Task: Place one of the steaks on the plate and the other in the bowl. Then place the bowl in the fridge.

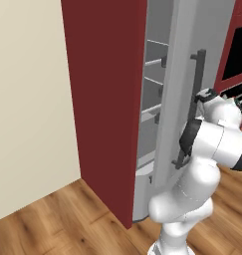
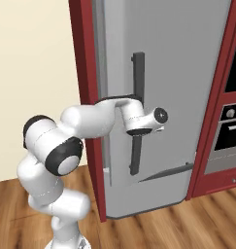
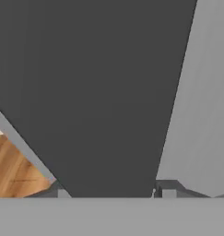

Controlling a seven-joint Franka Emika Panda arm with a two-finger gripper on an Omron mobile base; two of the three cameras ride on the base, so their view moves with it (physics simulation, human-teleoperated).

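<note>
**Hand closed around the fridge door handle**

Currently the fridge point(image 1: 105, 99) fills the middle of the left base view, its dark red side panel at 9 o'clock of the arm. Its grey door point(image 1: 180, 99) stands partly ajar, and through the gap the grey interior shows with door racks point(image 1: 153, 84) stacked one above another. At 3 o'clock of the gap the tall dark door handle point(image 1: 197, 84) runs down the door face, and the white arm bends up from 5 o'clock to meet it.

From the right base view the same door point(image 2: 187, 87) is seen nearly face on, with the wooden floor point(image 2: 163, 228) below it at 6 o'clock and a red oven cabinet point(image 2: 231, 121) at 3 o'clock. The arm reaches across from 9 o'clock, and the hand point(image 2: 137, 130) sits on the vertical handle point(image 2: 137, 78) a little below its middle.

Through the hand view the dark handle bar point(image 3: 109, 92) lies between the two finger tips point(image 3: 168, 190), which stand partway closed against its two sides, gripping it. Pale door surface point(image 3: 205, 115) shows at 3 o'clock and floor at 8 o'clock.
</note>
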